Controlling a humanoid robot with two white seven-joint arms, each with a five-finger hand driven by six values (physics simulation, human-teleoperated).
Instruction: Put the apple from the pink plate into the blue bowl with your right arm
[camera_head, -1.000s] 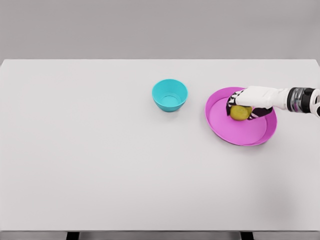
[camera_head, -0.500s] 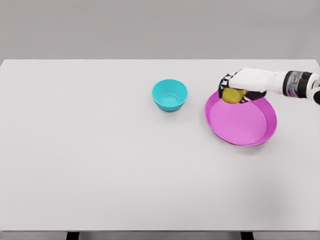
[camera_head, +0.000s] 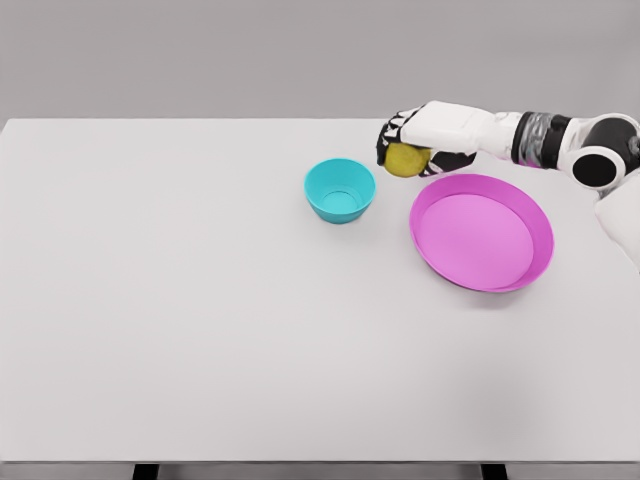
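A yellow-green apple (camera_head: 405, 160) is held in the air by my right hand (camera_head: 408, 150), whose fingers are curled around it. The hand hovers between the blue bowl (camera_head: 340, 189) and the pink plate (camera_head: 482, 231), just right of the bowl and a little behind it. Nothing lies in the bowl or on the plate. The right arm (camera_head: 545, 140) reaches in from the right edge. My left arm is out of view.
The white table (camera_head: 200, 320) spreads wide to the left and toward the front edge. Bowl and plate sit close together at the back right, a small gap between them.
My right hand lifted the apple off the pink plate and carried it up and to the left, toward the blue bowl. The plate now holds nothing.
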